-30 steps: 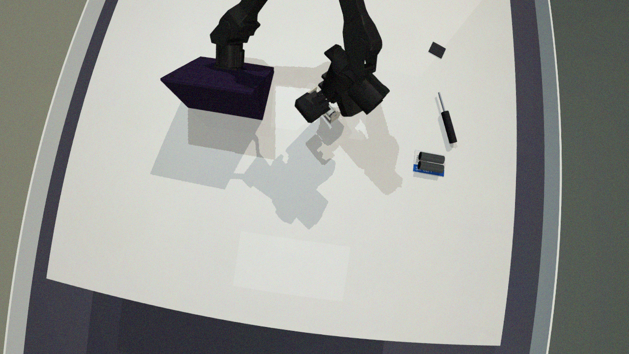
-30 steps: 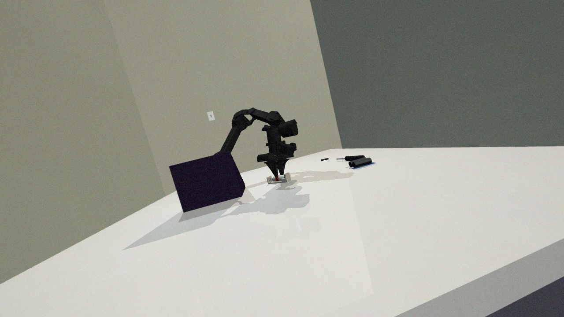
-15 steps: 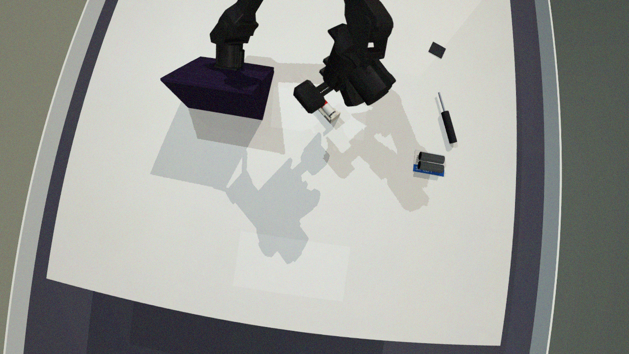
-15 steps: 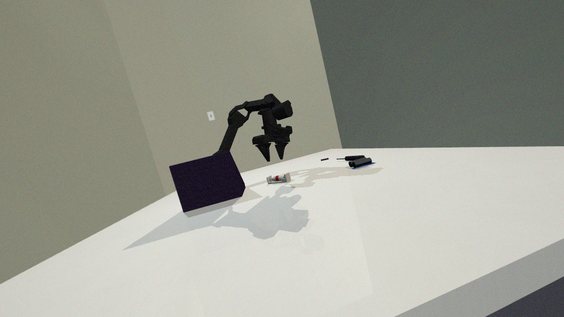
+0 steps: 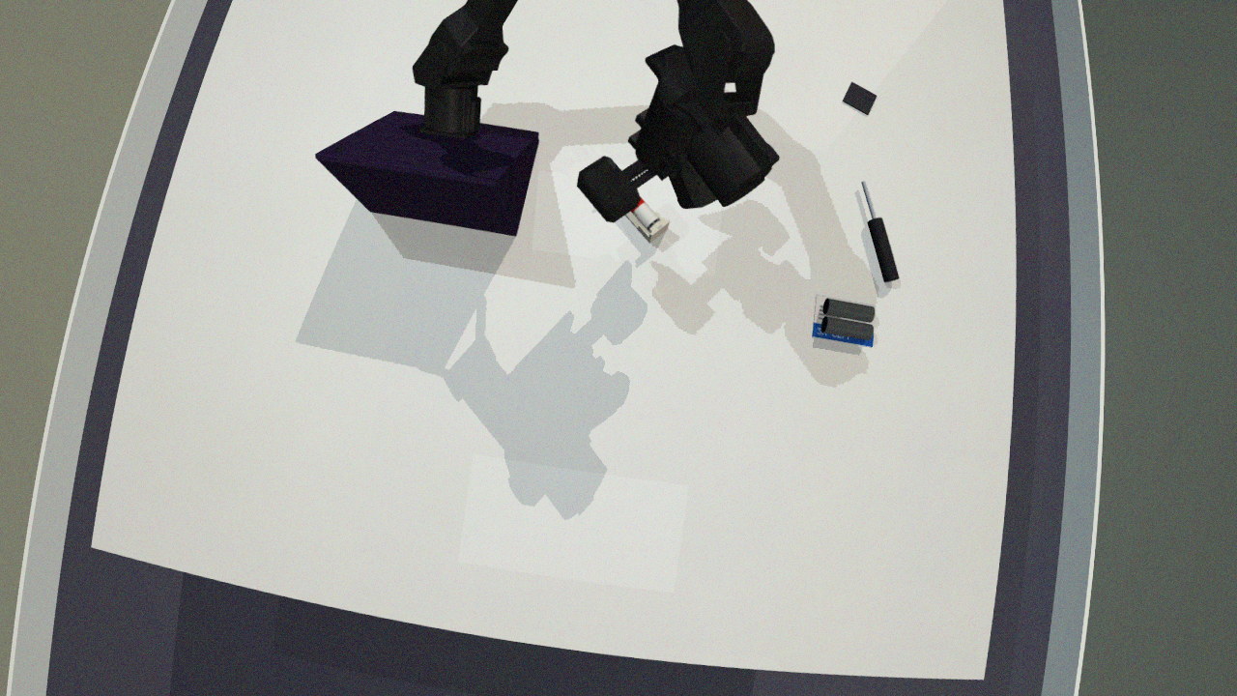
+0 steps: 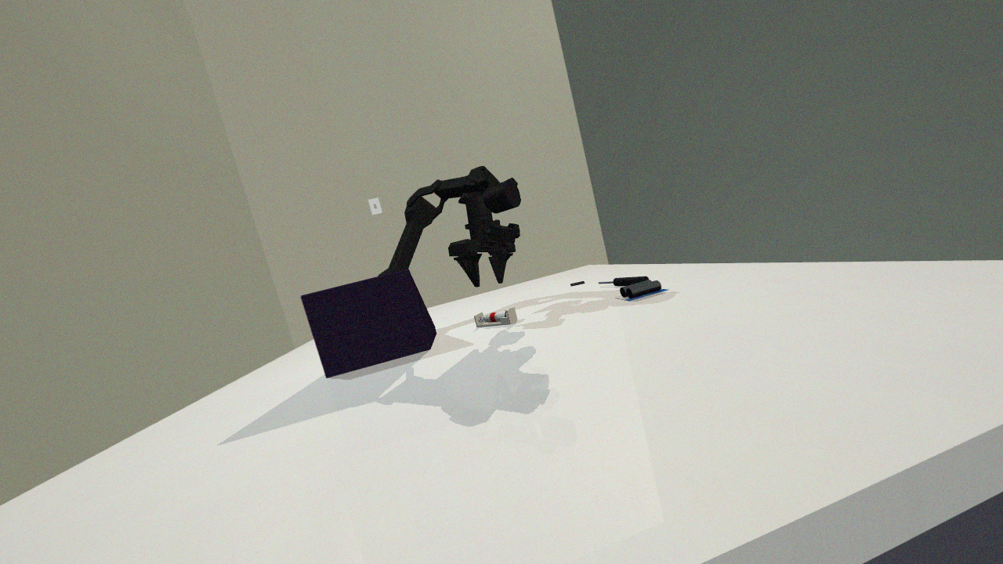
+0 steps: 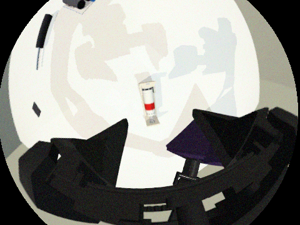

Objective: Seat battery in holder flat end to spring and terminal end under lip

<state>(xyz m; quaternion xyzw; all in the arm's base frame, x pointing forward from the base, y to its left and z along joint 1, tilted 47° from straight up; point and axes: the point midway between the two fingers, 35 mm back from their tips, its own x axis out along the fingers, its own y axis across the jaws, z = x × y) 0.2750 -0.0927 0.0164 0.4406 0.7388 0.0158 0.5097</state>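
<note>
The white battery (image 5: pixel 645 214) (image 6: pixel 493 316) (image 7: pixel 149 98) with a red band lies lengthwise in the small beige holder (image 6: pixel 512 315) (image 7: pixel 153 124). In the wrist view it looks straight between the end walls, its dark-ringed end at the upper wall and its other end by a grey coil at the lower wall. Whether it is fully down and under the lip is too small to tell. My gripper (image 6: pixel 488 283) (image 7: pixel 161 117) is open and empty, above the holder and touching neither holder nor battery. In the top view the gripper hides part of both.
A dark purple block (image 5: pixel 441 194) (image 6: pixel 371 322) (image 7: pixel 197 142) stands under the arm's base. A screwdriver (image 5: pixel 882 248) (image 6: pixel 630 281) (image 7: pixel 44 31), two dark cylinders on a blue-edged board (image 5: pixel 848 329) (image 6: pixel 642 288) and a small dark square (image 5: pixel 858 99) (image 6: pixel 577 283) (image 7: pixel 36 109) lie farther off.
</note>
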